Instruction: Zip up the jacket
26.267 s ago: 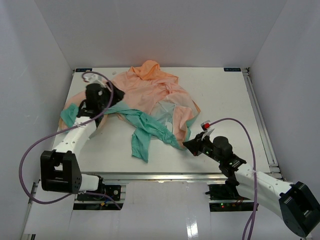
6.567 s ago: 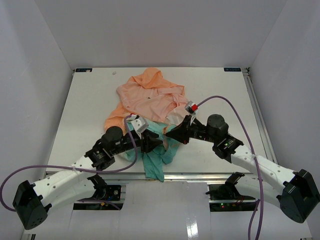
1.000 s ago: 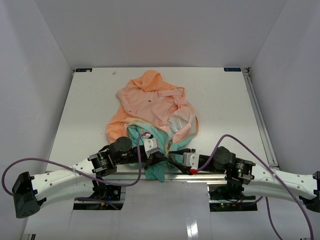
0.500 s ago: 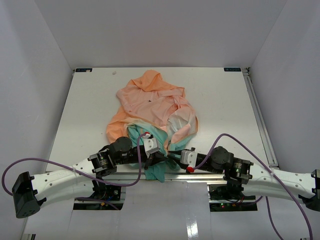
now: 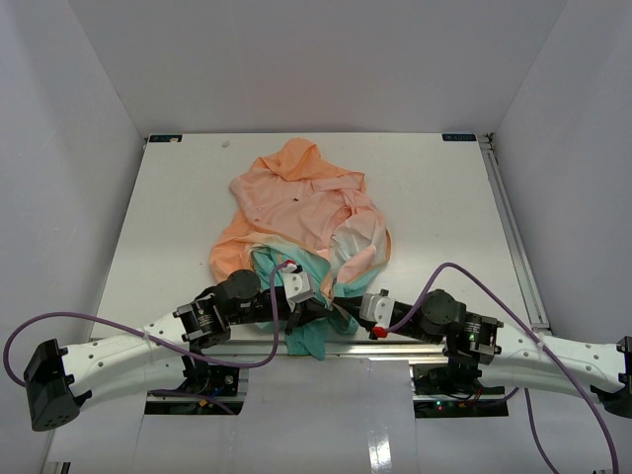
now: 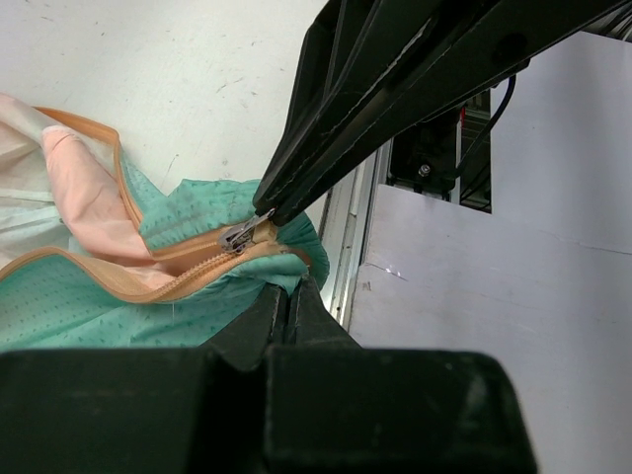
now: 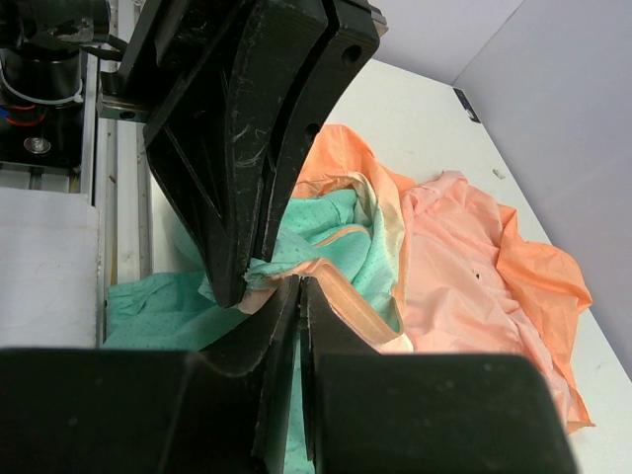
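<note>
By the zipper (image 6: 188, 279), left gripper (image 6: 289, 296) and right gripper (image 7: 299, 288) (both tight on jacket (image 5: 296, 197)).

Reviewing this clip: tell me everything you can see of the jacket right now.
The jacket is thin fabric, peach-orange fading through whitish to dotted teal at the hem. It lies crumpled on the table, hood toward the far side, teal hem bunched at the near edge. An orange zipper tape runs to a metal slider at the hem. The left gripper is shut on the fabric beside the slider; the right gripper is shut on the slider's pull tab.
</note>
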You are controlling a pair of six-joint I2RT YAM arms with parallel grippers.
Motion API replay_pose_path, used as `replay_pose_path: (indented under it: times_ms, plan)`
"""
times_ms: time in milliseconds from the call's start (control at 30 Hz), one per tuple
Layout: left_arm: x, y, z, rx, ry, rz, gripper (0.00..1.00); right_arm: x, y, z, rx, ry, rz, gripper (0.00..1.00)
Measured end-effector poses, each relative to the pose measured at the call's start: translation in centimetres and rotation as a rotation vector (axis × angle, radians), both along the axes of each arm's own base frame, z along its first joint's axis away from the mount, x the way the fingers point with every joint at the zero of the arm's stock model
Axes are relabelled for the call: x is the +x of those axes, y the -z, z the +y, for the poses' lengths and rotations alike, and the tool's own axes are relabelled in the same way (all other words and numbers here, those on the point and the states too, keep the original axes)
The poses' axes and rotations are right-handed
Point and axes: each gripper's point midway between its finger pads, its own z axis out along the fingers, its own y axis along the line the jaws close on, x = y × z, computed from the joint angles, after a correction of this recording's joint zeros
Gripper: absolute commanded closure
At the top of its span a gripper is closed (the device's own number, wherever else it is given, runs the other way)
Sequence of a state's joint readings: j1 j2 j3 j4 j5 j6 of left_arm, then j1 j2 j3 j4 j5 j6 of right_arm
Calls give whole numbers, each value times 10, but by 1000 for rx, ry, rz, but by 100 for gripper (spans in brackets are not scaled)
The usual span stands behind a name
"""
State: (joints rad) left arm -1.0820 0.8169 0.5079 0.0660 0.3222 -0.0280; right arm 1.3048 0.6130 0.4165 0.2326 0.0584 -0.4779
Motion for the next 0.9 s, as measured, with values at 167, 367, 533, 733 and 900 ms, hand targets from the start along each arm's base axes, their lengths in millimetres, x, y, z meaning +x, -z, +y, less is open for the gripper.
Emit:
replay_pose_path:
  times_ms: [167, 367, 533, 733, 900]
  plan:
    - [0, 2, 1, 6, 0, 3, 100, 2, 2, 2, -9, 7, 2, 92]
    - [-1, 2, 1, 9, 2, 4, 100, 3, -1, 5, -14, 11, 3, 92]
    - [-1, 2, 1, 8, 6, 4, 100, 5, -6, 8, -18, 16, 4, 92]
    - [-3, 1, 0, 3, 14, 3, 100, 2, -9, 12, -45, -4, 16, 91]
    - [-4, 2, 1, 6, 22, 7, 100, 1, -3, 17, -80, -17, 35, 90]
